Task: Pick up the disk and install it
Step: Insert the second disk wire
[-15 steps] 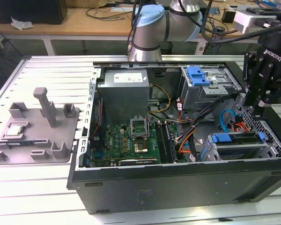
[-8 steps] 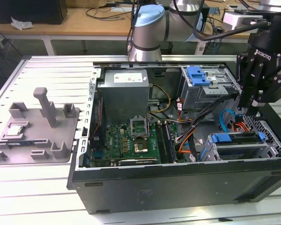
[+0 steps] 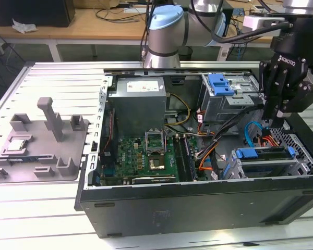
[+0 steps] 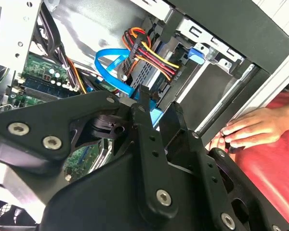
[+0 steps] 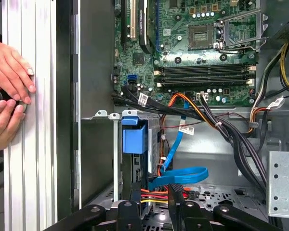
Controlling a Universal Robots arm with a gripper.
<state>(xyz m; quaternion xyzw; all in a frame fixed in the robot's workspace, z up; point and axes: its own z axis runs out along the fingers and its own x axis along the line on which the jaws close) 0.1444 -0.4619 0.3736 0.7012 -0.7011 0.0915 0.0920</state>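
Gripper (image 3: 275, 115) fingers look close together with nothing between them, as far as I can see, hanging over the open computer case (image 3: 198, 205) toward the exterior view's right. Below sits the disk (image 3: 263, 162) in its drive cage, blue bracket (image 5: 134, 134) showing, cables (image 5: 176, 175) beside. A person's hand (image 5: 7, 72) rests on the table rail.

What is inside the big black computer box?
Inside the computer box sit a green circuit board, bundled coloured wires, a blue cable and a metal drive cage. The cage's contents are partly visible.
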